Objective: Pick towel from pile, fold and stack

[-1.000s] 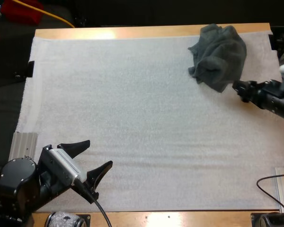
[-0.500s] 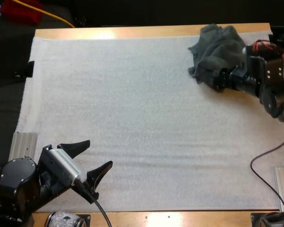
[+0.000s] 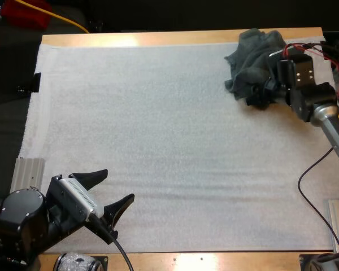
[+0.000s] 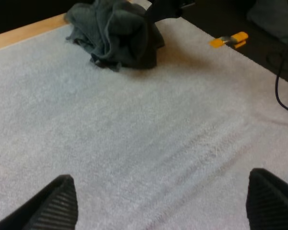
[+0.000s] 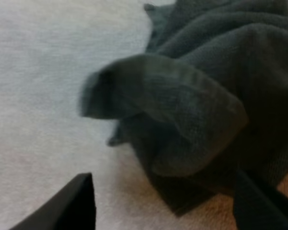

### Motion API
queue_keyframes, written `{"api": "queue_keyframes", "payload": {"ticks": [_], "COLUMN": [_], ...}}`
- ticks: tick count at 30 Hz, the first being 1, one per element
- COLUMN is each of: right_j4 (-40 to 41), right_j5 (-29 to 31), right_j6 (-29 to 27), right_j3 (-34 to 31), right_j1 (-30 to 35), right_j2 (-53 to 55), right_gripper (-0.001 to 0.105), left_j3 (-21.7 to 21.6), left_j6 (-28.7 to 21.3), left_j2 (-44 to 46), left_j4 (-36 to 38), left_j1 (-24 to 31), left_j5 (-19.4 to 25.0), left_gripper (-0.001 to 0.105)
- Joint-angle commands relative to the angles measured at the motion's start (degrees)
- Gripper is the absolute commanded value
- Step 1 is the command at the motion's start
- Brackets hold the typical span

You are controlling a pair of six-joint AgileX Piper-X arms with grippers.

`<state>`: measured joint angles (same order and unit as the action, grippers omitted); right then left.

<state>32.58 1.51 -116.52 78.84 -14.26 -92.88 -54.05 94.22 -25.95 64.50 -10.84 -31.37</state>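
Sitting in a heap on the white mat (image 3: 158, 141), the grey-green towel (image 3: 260, 59) is at the far right corner of the desk (image 3: 158, 38). Our right claw (image 3: 256, 94) is at its near side, fingers apart, not pinching it. Our left claw (image 3: 117, 184) hangs wide open by the near left corner, far from the towel.

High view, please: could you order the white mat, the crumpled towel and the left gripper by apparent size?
1. white mat, by far the largest.
2. crumpled towel and left gripper, jaws open, span about alike; the gripper sits nearer the camera, so I leave them unranked.
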Motion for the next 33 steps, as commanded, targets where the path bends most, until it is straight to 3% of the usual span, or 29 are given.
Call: {"api": "queue_keyframes", "payload": {"ticks": [1,13,20,30,33], "right_j4": [-1.5,-11.8,-12.8,-12.5,-11.6], "right_j5": [0.5,6.2,8.8,12.8,12.8], "right_j6": [-1.3,-1.6,-1.4,1.3,1.4], "right_j3": [0.5,0.6,2.9,3.1,3.1], "right_j1": [-0.1,-0.1,-0.1,-0.1,-0.1], "right_j2": [-1.2,-9.6,-14.0,-14.4,-13.7], "right_gripper": [0.059,0.059,0.058,0.002,0.001], "left_j3": [-0.3,-0.3,-0.3,-0.3,-0.3], "left_j6": [0.4,0.4,0.4,0.4,0.4], "left_j2": [0.0,0.0,0.0,0.0,0.0], "left_j4": [0.4,1.3,1.3,1.3,1.3], "left_j1": [-0.3,-0.3,-0.3,-0.3,-0.3], "left_j5": [-0.3,-0.3,-0.3,-0.3,-0.3], "left_gripper": [0.071,0.071,0.071,0.071,0.071]}}
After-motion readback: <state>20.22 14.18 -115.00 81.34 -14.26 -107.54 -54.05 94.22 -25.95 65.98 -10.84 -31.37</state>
